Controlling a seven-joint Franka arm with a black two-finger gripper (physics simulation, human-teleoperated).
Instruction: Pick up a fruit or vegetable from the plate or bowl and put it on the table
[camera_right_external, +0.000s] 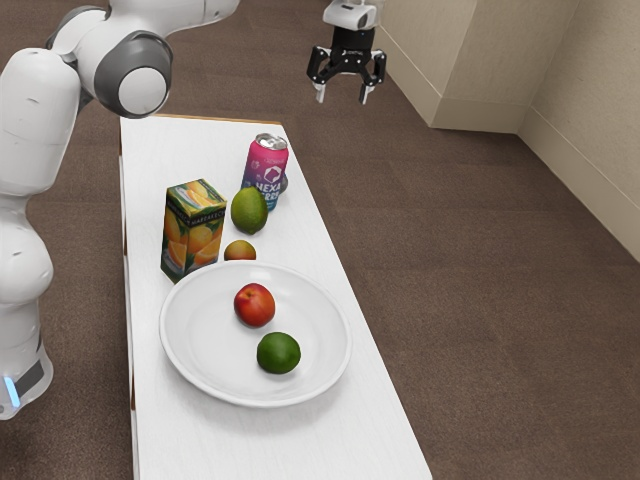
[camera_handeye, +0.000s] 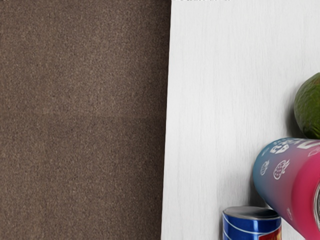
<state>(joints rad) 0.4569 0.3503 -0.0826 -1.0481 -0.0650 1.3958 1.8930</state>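
Red, smooth and round, a fruit (camera_right_external: 254, 305) lies in the bowl (camera_right_external: 190, 369), near a dark green lime (camera_right_external: 278, 353). We hold our gripper (camera_right_external: 342, 96) open, well apart from the bowl.

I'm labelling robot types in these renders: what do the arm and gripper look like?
The arm is glossy white with rounded segments, dark grey rings at a joint and a light-blue strip near its base. The gripper is black, two-fingered, with pale tips.

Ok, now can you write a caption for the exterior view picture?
A red fruit and a green one share a white plate.
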